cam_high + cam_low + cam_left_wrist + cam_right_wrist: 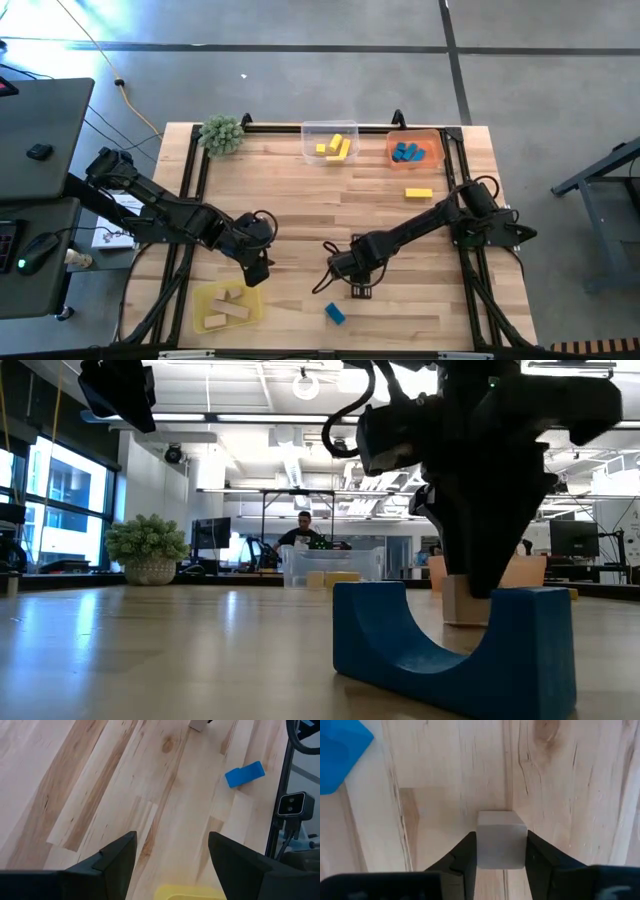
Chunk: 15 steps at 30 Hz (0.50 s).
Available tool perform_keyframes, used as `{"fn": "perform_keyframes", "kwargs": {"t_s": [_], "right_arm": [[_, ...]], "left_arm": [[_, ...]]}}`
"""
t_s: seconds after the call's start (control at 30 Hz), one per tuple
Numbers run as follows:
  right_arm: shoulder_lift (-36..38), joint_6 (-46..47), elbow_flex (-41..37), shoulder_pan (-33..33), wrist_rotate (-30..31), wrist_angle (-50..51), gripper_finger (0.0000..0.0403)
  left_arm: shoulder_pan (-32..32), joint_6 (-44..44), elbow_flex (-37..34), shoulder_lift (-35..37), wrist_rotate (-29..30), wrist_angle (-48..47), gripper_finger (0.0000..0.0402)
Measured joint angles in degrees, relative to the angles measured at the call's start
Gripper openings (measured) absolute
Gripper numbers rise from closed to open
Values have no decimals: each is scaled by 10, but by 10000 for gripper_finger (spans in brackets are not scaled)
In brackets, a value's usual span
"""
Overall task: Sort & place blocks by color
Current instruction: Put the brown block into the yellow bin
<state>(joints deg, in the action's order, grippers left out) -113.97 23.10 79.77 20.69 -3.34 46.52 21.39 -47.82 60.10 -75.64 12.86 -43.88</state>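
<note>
A plain light wood cube stands on the table near its front middle, and my right gripper is shut on it from above. In the low view this cube shows behind a blue arch-shaped block, which lies on the table just nearer the front edge. A yellow bar block lies at the far right. My left gripper hangs open over the table's front left, above the yellow tray's rim, with nothing between its fingers. My right gripper pinches the wood cube's two opposite side faces between its two fingers. The fingers come from above, pointing down. The cube sits upright with its bottom on the table.
A clear tray with yellow blocks and an orange tray with blue blocks stand at the far edge. A yellow tray with plain wood blocks sits at the front left. A green spiky plant stands at the far left corner.
</note>
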Motion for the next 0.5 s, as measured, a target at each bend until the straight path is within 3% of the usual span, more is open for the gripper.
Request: {"fn": "perform_keyframes", "kwargs": {"t_s": [0.17, 0.5], "right_arm": [[19, 4, 13, -11, -1, 6, 103], [22, -45, 127, -39, 22, 13, 103]], "left_arm": [[0, 10, 0, 0, 0, 4, 236], [-19, 105, 0, 0, 20, 22, 236]]}}
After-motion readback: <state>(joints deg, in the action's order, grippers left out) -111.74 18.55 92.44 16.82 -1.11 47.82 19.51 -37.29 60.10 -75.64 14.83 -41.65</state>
